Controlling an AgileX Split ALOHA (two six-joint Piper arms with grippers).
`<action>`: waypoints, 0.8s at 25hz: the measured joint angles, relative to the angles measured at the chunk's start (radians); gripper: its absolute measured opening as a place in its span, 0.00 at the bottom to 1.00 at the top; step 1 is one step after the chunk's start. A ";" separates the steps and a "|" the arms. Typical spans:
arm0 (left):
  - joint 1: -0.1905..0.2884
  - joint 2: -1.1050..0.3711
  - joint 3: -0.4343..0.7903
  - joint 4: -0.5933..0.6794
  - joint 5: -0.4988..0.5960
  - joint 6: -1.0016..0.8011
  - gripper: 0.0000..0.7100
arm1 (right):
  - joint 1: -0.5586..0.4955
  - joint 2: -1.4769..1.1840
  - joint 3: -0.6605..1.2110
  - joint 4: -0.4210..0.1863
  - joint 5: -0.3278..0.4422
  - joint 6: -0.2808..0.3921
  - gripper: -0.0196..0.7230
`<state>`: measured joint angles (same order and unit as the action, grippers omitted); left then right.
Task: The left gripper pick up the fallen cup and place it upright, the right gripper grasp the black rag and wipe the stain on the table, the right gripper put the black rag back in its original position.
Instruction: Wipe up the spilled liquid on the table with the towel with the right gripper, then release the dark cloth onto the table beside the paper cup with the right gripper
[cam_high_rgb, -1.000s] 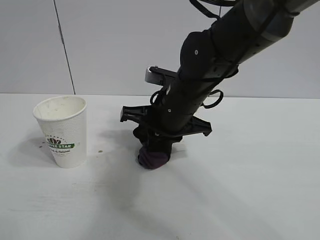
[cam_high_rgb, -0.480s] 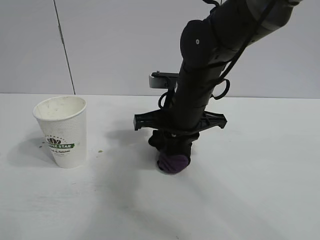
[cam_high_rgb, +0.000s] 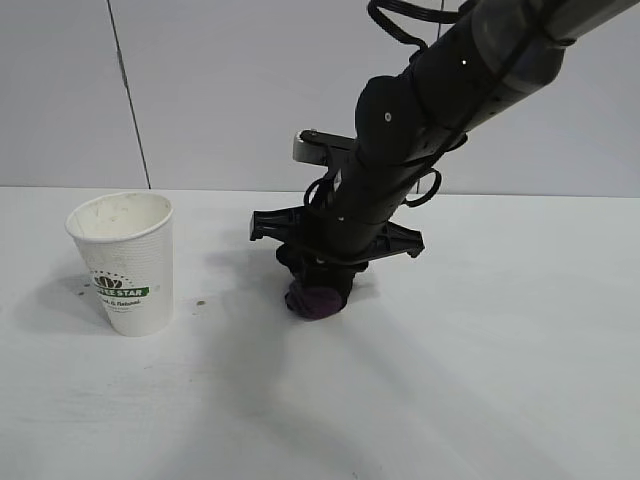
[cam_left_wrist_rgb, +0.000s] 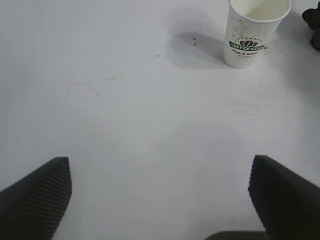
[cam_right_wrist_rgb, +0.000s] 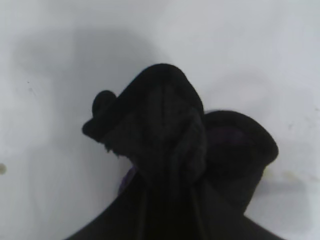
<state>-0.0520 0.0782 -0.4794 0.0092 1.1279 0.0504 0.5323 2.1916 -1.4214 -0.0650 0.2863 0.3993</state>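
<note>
Two grippers share the work, but only one is busy: the right gripper has its jaws pinched nearly shut on the black rag, pressing the wad against the table around its middle, well right of the cup. The rag looks soft, light and limp, a bunched lump with no real long axis; its purple patch faces the near edge. Gripped high on its gathered folds, it should squash and drag rather than slide free. Small brownish-yellow stain spots are visible on the table beside the cloth. The paper cup stands upright, mouth up, long axis vertical, toward the table's left side. Thin-walled, it would crush easily. The left gripper hovers idle, jaws spread wide and empty, well short of the cup.
</note>
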 joint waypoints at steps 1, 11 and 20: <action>0.000 0.000 0.000 0.000 0.000 0.000 0.98 | -0.004 0.000 0.000 -0.006 0.000 0.000 0.16; 0.000 0.000 0.000 0.000 0.000 0.000 0.98 | -0.149 -0.056 -0.005 -0.192 0.278 -0.004 0.16; 0.000 0.000 0.000 0.000 0.000 0.000 0.98 | -0.179 -0.121 -0.004 -0.036 0.586 -0.242 0.16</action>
<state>-0.0520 0.0782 -0.4794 0.0092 1.1279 0.0504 0.3536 2.0702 -1.4256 -0.1008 0.8726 0.1571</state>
